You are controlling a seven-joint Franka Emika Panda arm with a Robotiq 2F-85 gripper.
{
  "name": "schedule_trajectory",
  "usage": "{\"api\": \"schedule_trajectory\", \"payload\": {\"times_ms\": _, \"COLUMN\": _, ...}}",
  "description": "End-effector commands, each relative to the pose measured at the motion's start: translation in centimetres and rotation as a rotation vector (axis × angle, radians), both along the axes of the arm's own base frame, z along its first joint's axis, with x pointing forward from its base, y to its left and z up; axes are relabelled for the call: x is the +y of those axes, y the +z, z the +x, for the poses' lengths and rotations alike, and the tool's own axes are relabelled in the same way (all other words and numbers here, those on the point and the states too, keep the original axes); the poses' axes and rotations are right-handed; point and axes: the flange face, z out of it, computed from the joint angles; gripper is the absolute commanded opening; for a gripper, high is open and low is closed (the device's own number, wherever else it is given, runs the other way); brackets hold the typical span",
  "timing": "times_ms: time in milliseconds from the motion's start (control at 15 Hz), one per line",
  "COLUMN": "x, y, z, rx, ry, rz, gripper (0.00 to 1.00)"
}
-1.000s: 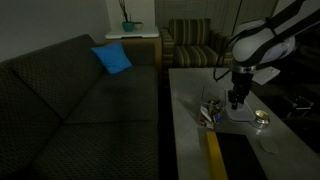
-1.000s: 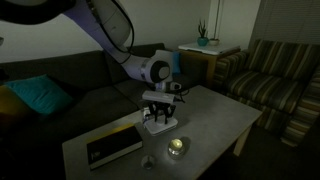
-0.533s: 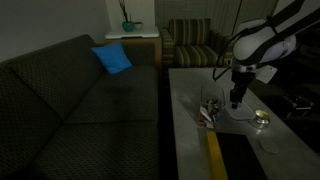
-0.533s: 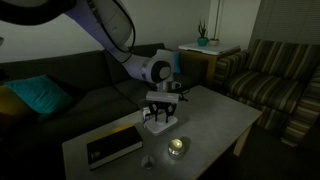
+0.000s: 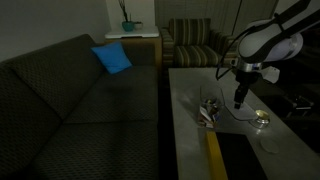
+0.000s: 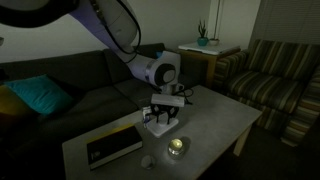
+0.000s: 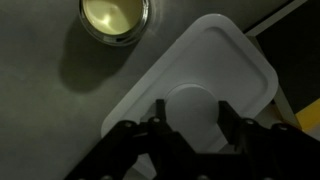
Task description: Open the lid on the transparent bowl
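White plastic lid (image 7: 215, 70): rounded-square, directly beneath gripper (image 7: 192, 108); fingers (image 7: 160, 112) clamp its raised centre knob; whether it is held clear of the table, not discernible. Transparent bowl: beside lid, uncovered. Gold tin (image 7: 113, 18): ahead, apart.
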Motion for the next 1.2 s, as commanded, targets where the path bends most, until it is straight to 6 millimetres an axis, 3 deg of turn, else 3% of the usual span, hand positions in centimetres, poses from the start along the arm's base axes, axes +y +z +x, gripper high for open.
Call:
{"api": "schedule_trajectory", "payload": {"times_ms": 0, "x": -0.1, "y": -0.7, "z": -0.6, "rx": 0.013, "ry": -0.006, "rz": 0.027, "gripper": 0.29}}
{"api": "schedule_trajectory", "payload": {"times_ms": 533, "x": 2.1, "y": -1.2, "z": -1.2, "rx": 0.026, "ry": -0.115, "rz": -0.072, "gripper": 0.29}}
{"api": "schedule_trajectory", "payload": {"times_ms": 800, "x": 2.1, "y": -1.6, "z": -1.8, "rx": 0.072, "ry": -0.156, "rz": -0.089, "gripper": 0.29}}
{"api": "schedule_trajectory", "payload": {"times_ms": 1067, "x": 2.2, "y": -0.2, "z": -0.7, "rx": 0.062, "ry": -0.130, "rz": -0.100, "gripper": 0.29}}
{"api": "schedule_trajectory", "payload": {"times_ms": 1133, "x": 2.3, "y": -1.1, "z": -1.4, "rx": 0.062, "ry": -0.142, "rz": -0.083, "gripper": 0.54}}
